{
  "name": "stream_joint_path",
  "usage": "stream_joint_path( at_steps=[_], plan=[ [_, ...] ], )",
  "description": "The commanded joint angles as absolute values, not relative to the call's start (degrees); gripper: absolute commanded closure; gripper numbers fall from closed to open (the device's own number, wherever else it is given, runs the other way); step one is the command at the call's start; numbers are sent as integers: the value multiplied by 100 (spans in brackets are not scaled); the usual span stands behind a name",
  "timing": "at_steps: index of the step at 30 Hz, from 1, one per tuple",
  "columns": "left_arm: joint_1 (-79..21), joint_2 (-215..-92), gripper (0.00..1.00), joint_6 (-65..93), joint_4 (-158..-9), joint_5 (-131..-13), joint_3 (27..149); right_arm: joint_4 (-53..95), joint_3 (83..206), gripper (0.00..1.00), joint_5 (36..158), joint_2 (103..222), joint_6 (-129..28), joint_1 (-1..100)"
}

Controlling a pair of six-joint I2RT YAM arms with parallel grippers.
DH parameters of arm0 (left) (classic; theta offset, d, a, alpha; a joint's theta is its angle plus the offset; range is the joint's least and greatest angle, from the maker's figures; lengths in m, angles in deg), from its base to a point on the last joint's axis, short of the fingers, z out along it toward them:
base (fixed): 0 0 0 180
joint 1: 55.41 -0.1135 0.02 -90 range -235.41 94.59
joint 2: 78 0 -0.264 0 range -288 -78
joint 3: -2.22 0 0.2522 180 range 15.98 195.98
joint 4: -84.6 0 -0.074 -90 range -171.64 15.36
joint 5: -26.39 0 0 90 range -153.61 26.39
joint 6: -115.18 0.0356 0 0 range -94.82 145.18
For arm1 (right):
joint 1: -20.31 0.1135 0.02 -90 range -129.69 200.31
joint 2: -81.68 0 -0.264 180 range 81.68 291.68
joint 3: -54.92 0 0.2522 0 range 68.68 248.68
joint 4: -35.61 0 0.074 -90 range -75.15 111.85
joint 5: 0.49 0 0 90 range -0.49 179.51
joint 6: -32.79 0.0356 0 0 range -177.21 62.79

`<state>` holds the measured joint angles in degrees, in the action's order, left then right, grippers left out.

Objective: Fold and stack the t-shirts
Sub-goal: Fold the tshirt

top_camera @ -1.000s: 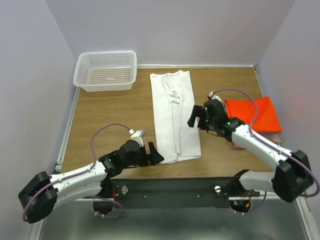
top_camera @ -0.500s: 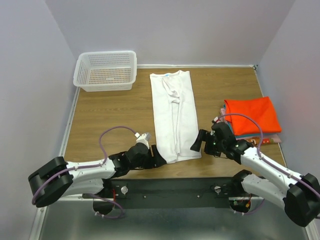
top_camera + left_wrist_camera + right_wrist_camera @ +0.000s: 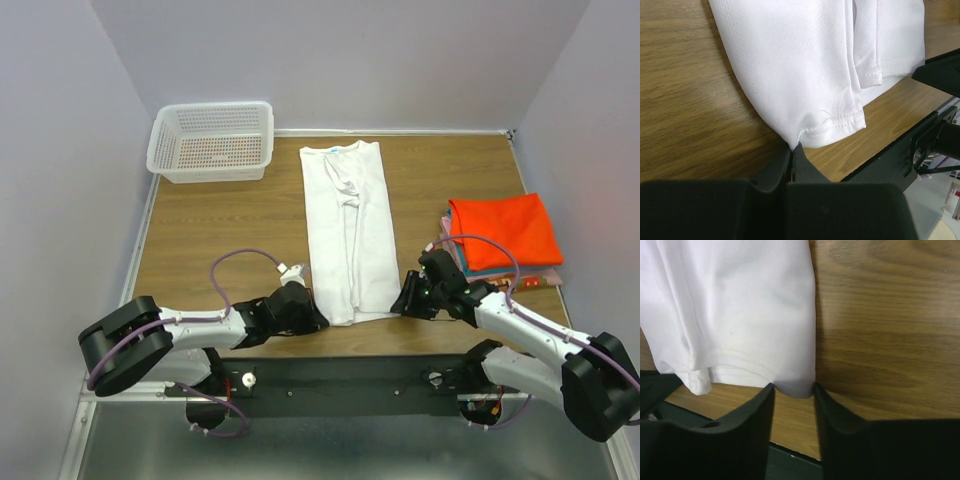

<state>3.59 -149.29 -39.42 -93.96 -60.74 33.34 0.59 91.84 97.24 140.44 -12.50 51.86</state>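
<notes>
A plain white t-shirt (image 3: 350, 230), folded into a long strip, lies down the middle of the wooden table (image 3: 220, 240). My left gripper (image 3: 318, 322) is at its near left corner, and in the left wrist view that gripper (image 3: 792, 146) is shut on the hem corner of the white t-shirt (image 3: 805, 60). My right gripper (image 3: 400, 305) is at the near right corner. In the right wrist view its fingers (image 3: 765, 405) stand apart, and the corner of the white t-shirt (image 3: 740, 305) sits between the tips of that gripper (image 3: 794, 390). An orange-red folded shirt (image 3: 505, 230) tops a stack at the right.
A white mesh basket (image 3: 210, 172) stands at the back left. Edges of other folded shirts (image 3: 456, 252) show under the orange-red one. The black mounting rail (image 3: 350, 375) runs along the near table edge, just in front of both grippers.
Both arms have come down to the shirt's near corners. The left gripper has shut on the left corner. The right gripper's fingers have narrowed around the right corner.
</notes>
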Motion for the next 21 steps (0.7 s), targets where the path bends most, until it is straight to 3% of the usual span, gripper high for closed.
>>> stream_joint_path(
  at_steps=[1,6,13,21],
  plan=[
    [392,-14911,100,-3907,-8858,-5807,3285,-12,9092,67,9681,14162,-1186,5204],
    [427,-14367,100,-4003,-8675,-6035,3048,-12,9004,100,10206,14102,-1247,5204],
    [690,-13084,100,-4373,-8173,-6045,2714,-65,8433,100,11034,12775,-993,5204],
    [735,-12274,100,-4171,-7812,-5667,3030,-56,8871,100,10736,12326,-1194,5212]
  ],
)
